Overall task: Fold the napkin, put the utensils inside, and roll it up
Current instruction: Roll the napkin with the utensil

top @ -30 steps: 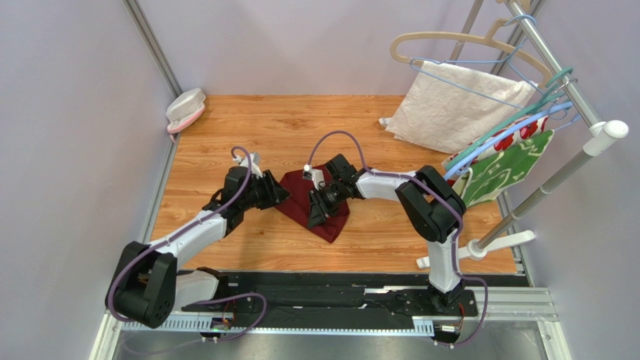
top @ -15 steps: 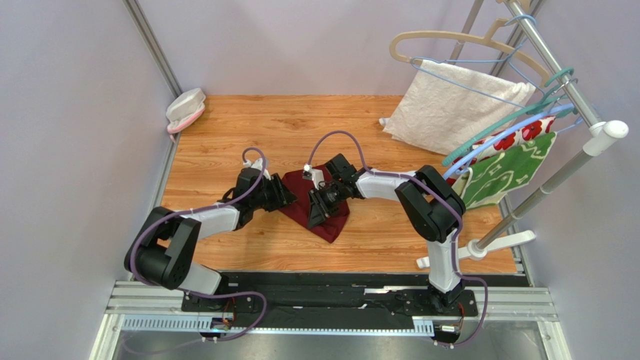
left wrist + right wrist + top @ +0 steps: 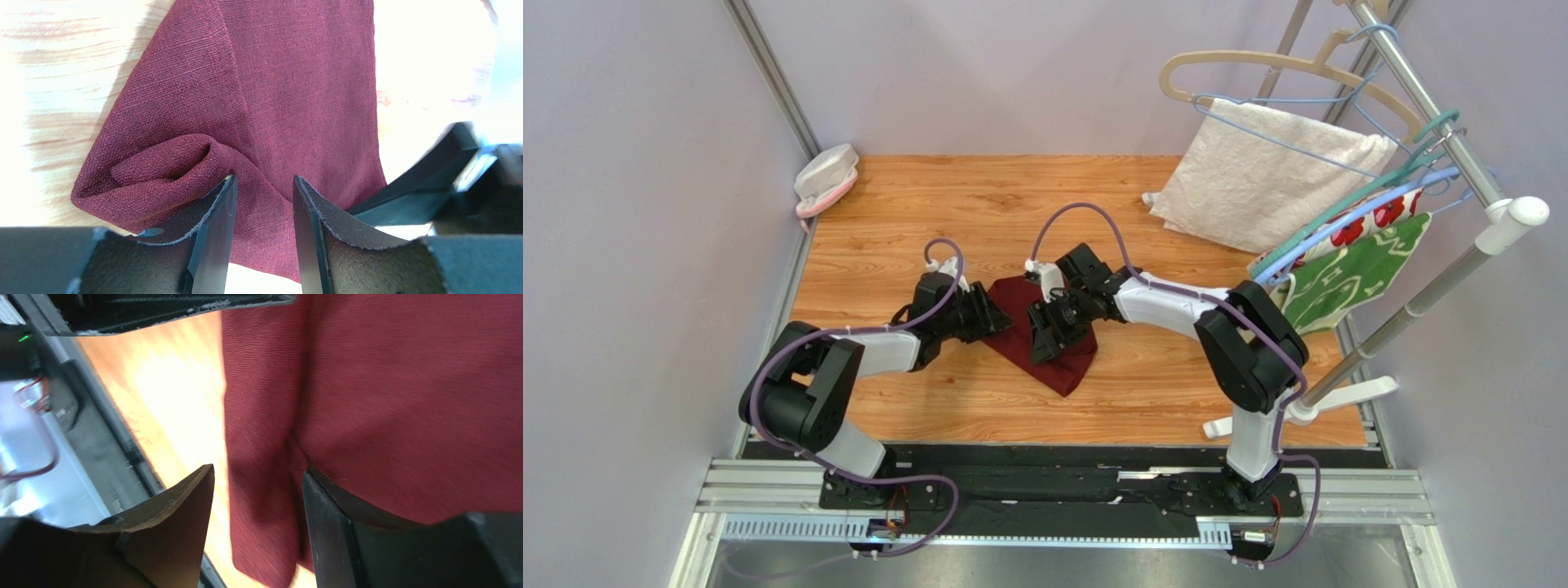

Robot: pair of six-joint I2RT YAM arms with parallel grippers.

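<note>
The maroon napkin lies folded on the wooden bench, about midway between the two arms and a little nearer the near edge than the far one. From above it reads as a rough wedge, with one corner pointing toward the near edge. Both arms reach in over it from either side.

The left hand comes in low from the left, at the napkin's left edge. Its two dark fingers stand partway apart, and the cloth shows flat in the gap between them, not pinched. Just beside the left fingertip the fabric is bunched into a soft rolled fold. Whether the tips press on the cloth or sit just above it, I cannot tell.

The right hand is over the middle of the napkin, reaching in from the right. Its fingers also stand apart, with nothing clamped between them. An edge of the napkin runs down through the gap, close against one finger, with bare wood showing on the other side.

At the far right of the bench a white textured towel hangs from a pale hanger on a metal rack. A red-and-green floral cloth hangs just near of it. In the far left corner sits a small white and pink thing, too small to make out.
</note>
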